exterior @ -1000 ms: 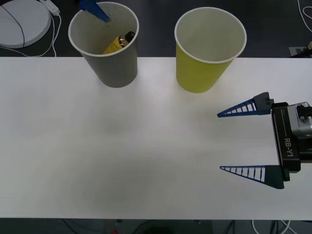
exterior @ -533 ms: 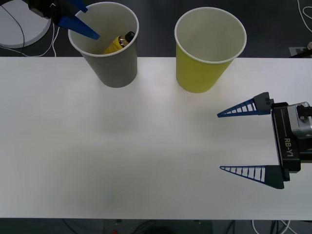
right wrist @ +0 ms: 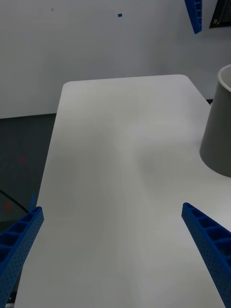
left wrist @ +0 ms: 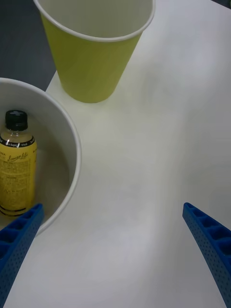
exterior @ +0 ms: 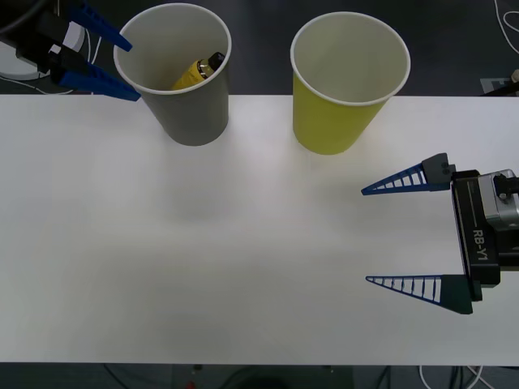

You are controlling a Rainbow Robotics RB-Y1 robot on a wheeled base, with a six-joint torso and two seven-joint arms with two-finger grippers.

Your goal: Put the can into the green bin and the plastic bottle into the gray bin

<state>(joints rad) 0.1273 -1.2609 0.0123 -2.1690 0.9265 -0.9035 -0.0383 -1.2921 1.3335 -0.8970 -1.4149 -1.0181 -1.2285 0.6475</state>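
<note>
Front view shows the plastic bottle (exterior: 197,72) lying inside the gray bin (exterior: 182,77), the spread, empty left gripper (exterior: 104,58) just left of its rim, the right gripper (exterior: 403,235) released near-right, so I judge the green bin (exterior: 345,81) already holds the can.

— Where does the front camera sit?
— High above, looking down on the whole surface (exterior: 243,243).
— And the wrist cameras?
— Both lower and closer; the left one peers into the gray bin (left wrist: 72,139), which the right one sees sidelong across the surface.
</note>
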